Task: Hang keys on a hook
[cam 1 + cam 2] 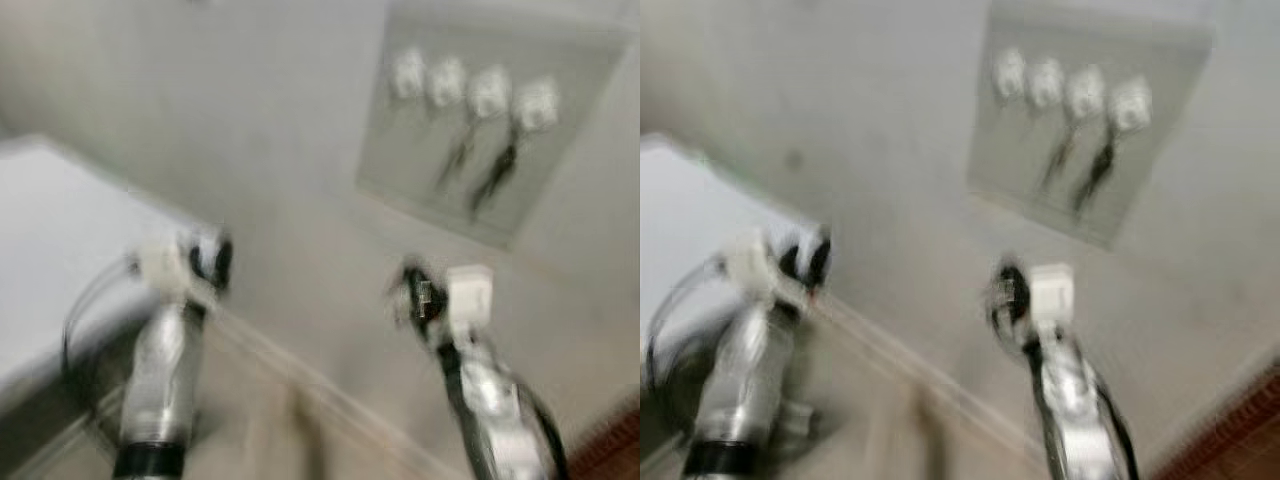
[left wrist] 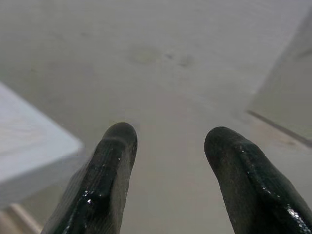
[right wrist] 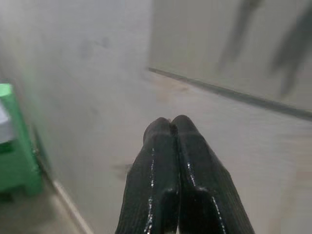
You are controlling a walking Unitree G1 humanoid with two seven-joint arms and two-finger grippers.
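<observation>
A pale board (image 1: 420,170) on the wall carries a row of white hooks (image 1: 470,90). Dark keys (image 1: 495,175) hang from the two right-hand hooks; the head views are blurred, so details are unclear. My left gripper (image 2: 168,139) is open, nothing between its fingers, raised in front of the bare wall to the left of and below the board. My right gripper (image 3: 169,124) is shut, fingers pressed together with nothing visible between them. It points at the wall just below the board's lower edge (image 3: 229,92), and the keys show as dark blurs above it.
A white surface (image 1: 50,230) juts out on my left, its corner (image 2: 39,151) close by the left gripper. A skirting board (image 1: 300,380) runs along the wall's foot. A green object (image 3: 14,141) stands low by the wall. A reddish upright strip shows at the lower right.
</observation>
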